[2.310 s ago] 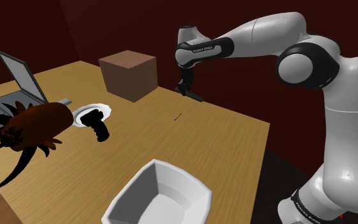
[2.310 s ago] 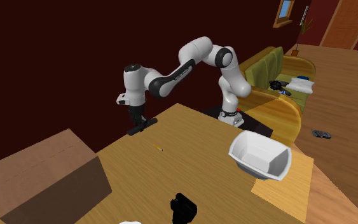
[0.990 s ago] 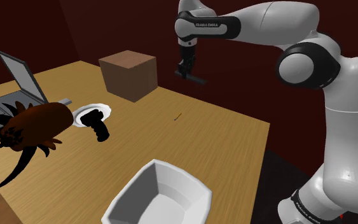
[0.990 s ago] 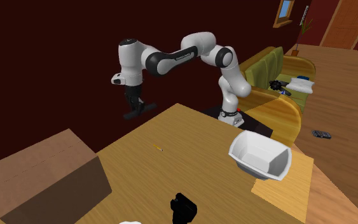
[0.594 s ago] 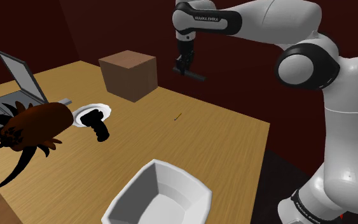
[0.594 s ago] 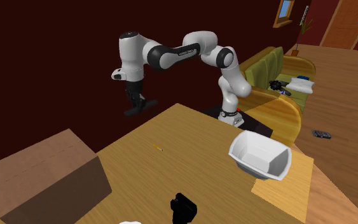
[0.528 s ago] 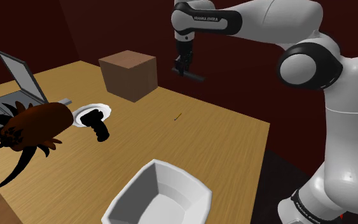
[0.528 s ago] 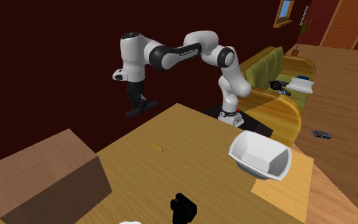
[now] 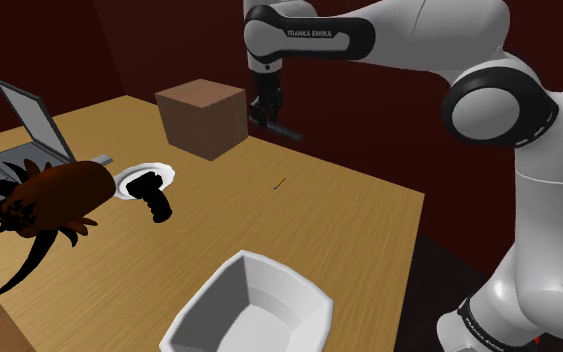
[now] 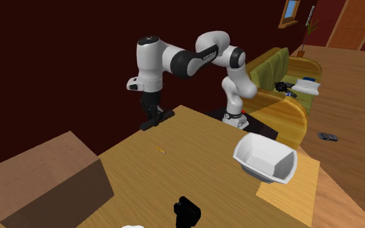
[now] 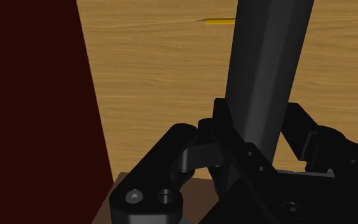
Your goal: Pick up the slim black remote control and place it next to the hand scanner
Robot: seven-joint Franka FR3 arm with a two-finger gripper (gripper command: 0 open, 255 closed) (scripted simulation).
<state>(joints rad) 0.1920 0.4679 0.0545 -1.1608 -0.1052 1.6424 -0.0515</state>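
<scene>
Black gripper [image 9: 268, 117] is clamped tight on the slim black remote [image 9: 282, 131], which hangs crosswise from the fingers over the far edge of the table [image 9: 349, 215], just beside the brown box [image 9: 202, 118]. Carry step, by my reading: pickup done, placing not yet. Next move calls for a swing across to the hand scanner [image 9: 152, 194], well off toward the shoulder view's left, then a lowering onto bare wood beside it, clear of the white plate [image 9: 165, 172].

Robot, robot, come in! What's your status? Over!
My tool shut on slim black remote, airborne over table. Next stop hand scanner, across table. Watch brown box near path.
</scene>
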